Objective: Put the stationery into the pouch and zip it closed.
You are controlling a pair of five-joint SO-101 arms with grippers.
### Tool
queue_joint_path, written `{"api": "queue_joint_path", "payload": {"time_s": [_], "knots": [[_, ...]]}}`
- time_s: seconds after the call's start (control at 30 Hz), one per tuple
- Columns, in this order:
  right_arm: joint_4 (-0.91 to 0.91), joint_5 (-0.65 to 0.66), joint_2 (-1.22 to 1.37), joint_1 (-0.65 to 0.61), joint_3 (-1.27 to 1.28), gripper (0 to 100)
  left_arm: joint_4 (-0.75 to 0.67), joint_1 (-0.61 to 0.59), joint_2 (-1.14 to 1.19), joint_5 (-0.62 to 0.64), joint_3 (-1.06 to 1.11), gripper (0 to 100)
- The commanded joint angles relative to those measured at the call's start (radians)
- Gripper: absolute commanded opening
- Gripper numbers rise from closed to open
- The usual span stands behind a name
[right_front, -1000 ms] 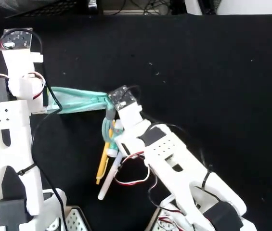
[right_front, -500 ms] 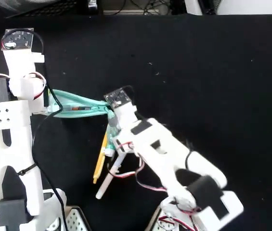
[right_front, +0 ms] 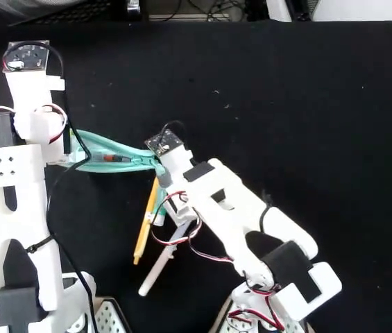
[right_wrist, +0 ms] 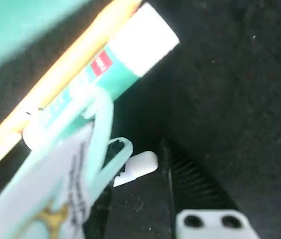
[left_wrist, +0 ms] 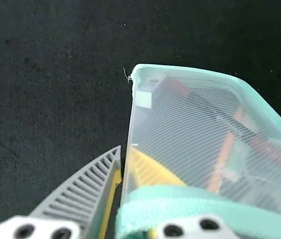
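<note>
Left wrist view: the left gripper (left_wrist: 126, 158) is clamped on the teal-edged end of the pouch (left_wrist: 195, 134), one grey finger against the clear striped wall.
Left gripper, from above: it holds the pouch's left end (right_front: 71, 154).
Right gripper: it sits at the pouch's right end (right_front: 159, 166); I cannot tell whether it grips.
Pouch: stretched in a narrow band between the two arms (right_front: 112, 157).
Inside the pouch: an orange stick (left_wrist: 225, 154) shows through the wall.
Yellow pen: (right_front: 144, 230) slants down from the pouch's right end, beside the right arm.
White pen: (right_front: 155, 269) lies just beside the yellow one, partly under the arm.
Teal-and-white glue stick: (right_wrist: 130, 50) lies alongside the yellow pen.
Tabletop: black cloth (right_front: 307, 104).
</note>
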Motion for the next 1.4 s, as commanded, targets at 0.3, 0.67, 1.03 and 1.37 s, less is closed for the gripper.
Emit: {"api": "queue_joint_path", "payload": {"time_s": [0.3,0.67,1.03,1.37], "knots": [[0.009,0.092,-0.117,0.109,0.024,26.0,-0.012,-0.022,-0.009,0.002,-0.004,3],[-0.043,0.477,-0.728,-0.051,0.455,24.7,-0.014,-0.064,-0.009,0.000,-0.005,3],[-0.046,0.586,-0.717,-0.209,0.519,24.7,-0.014,-0.065,-0.009,-0.002,-0.007,3],[-0.046,0.718,-0.354,-0.206,0.335,24.7,-0.014,-0.065,-0.009,-0.002,-0.007,3]]}}
